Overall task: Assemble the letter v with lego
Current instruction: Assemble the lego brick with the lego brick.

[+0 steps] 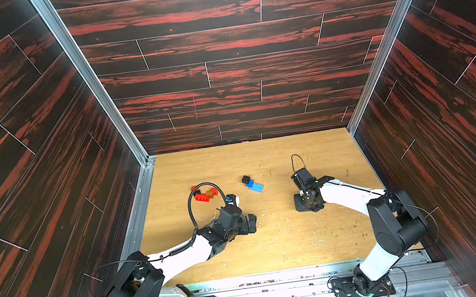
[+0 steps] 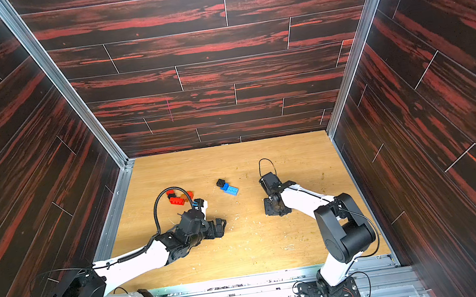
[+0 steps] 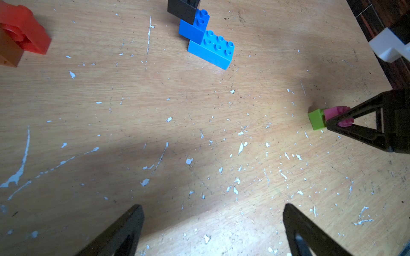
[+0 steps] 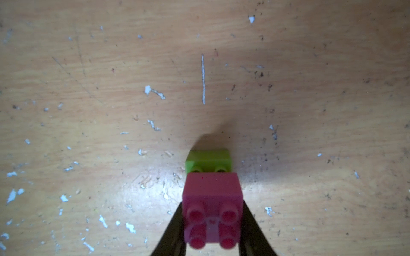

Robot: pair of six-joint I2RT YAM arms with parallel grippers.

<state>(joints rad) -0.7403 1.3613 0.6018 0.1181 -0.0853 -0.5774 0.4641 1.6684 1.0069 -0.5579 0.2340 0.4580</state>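
Note:
My right gripper (image 4: 211, 221) is shut on a pink lego brick (image 4: 211, 204), one finger on each side. The pink brick sits stepped over a green brick (image 4: 208, 159), two green studs showing. The left wrist view shows the same pink brick (image 3: 335, 112) and green brick (image 3: 316, 118) low at the wooden table. A black brick (image 1: 246, 179) joined to blue bricks (image 1: 255, 185) lies mid-table. My left gripper (image 3: 213, 221) stands open over bare wood, nothing between its fingers (image 3: 124, 232).
A cluster of red and orange-brown bricks (image 1: 203, 194) lies left of the blue stack, partly behind the left arm's cable loop (image 1: 204, 186). The dark wood-patterned walls (image 1: 47, 180) enclose the table (image 1: 274, 244) on three sides. White scuffs mark the wood.

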